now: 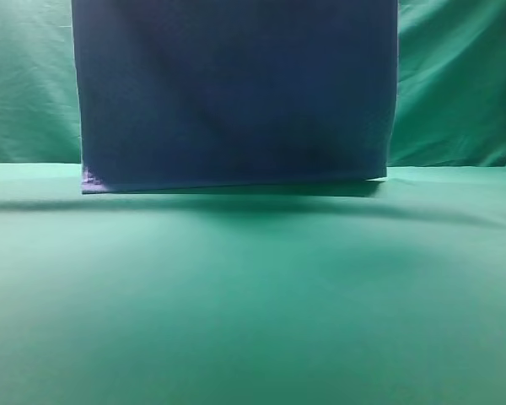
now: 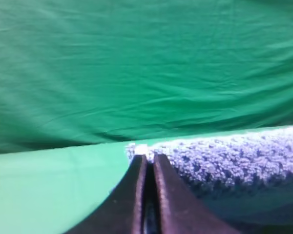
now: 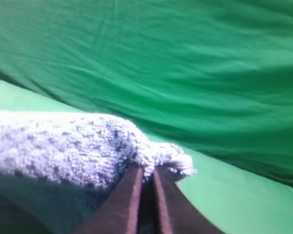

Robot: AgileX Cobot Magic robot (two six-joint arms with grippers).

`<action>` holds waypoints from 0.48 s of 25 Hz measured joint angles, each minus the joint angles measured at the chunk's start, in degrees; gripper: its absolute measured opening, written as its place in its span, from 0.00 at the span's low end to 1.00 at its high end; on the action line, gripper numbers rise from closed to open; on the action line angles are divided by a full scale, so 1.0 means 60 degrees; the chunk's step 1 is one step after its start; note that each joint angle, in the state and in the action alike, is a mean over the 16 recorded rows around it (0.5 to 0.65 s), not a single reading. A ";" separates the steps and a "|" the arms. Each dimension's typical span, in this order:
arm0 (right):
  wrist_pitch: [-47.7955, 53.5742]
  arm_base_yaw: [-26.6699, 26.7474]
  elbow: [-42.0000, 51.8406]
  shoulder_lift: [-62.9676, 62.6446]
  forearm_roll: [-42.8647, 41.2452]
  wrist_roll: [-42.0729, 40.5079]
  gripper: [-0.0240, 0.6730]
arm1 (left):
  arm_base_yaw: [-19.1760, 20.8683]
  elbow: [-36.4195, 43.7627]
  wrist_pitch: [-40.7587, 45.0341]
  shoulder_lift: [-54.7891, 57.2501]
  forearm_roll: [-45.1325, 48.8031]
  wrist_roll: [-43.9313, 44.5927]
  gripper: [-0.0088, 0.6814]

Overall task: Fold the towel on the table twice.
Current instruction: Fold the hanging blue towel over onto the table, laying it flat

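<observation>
The blue-grey towel (image 1: 236, 93) hangs in the air in the exterior high view, filling the upper middle. Its lower edge hangs just above the green table (image 1: 253, 304), with a shadow under it. No gripper shows in that view. In the left wrist view my left gripper (image 2: 149, 158) is shut on the towel's corner (image 2: 224, 161), whose bumpy edge runs off to the right. In the right wrist view my right gripper (image 3: 145, 170) is shut on the other corner of the towel (image 3: 63, 141), which runs off to the left.
A wrinkled upright green backdrop (image 1: 455, 76) stands behind the table and fills the upper part of both wrist views (image 2: 146, 63) (image 3: 195, 63). Green table cloth lies in front of the towel.
</observation>
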 joint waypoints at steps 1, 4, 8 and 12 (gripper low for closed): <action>0.0215 -0.0032 0.0032 -0.0082 0.0012 0.0018 0.03 | 0.0020 0.0102 0.0140 -0.0101 0.0023 -0.0052 0.01; 0.0723 -0.0079 0.0273 -0.0392 0.0065 0.0077 0.03 | 0.0081 0.0527 0.0480 -0.0438 0.0056 -0.0209 0.01; 0.1024 -0.0062 0.1006 -0.1007 0.0186 0.0147 0.03 | 0.0149 0.1324 0.0733 -0.1011 0.0021 -0.0367 0.01; 0.0957 -0.0033 0.2228 -0.1867 0.0355 0.0208 0.03 | 0.0164 0.2240 0.0895 -0.1734 -0.0218 -0.0268 0.01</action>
